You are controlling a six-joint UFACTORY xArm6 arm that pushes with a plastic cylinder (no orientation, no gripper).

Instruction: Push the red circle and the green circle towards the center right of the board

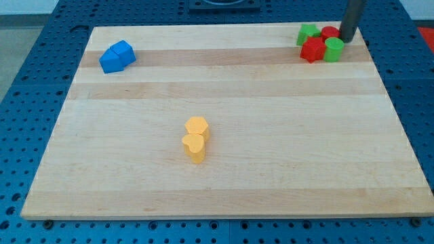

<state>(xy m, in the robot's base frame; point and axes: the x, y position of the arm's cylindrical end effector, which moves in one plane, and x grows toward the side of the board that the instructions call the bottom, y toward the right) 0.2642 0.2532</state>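
While the rod point(352, 20) comes down from the view's top at the board's point(224, 169) upper right corner, my tip point(346, 39) sits at the edge of a tight cluster of four blocks. It carries no jaws, so nothing is grasped; it is a bare rod end, and it looks to be touching or just beside the red circle point(330, 32) on that block's right. Whether it truly presses on the block I cannot tell.

Taking the red circle as landmark: the green circle point(333, 49) lies just below it toward the view's bottom, right under the tip, touching or nearly so. A second red block point(313, 49), angular in shape, sits below and to the left of the red circle, pressed against the green circle's left side. A second green block point(308, 33), also angular, stands just left of the red circle. All four are bunched together near the board's top right, above the center right.

Far to the left of the red circle, near the upper left corner, two blue blocks point(116, 57) rest joined together. Well below and left, near the board's middle, two yellow blocks point(196, 138) stand touching, one above the other in the view.

No container shows; every block lies directly on the wooden board.
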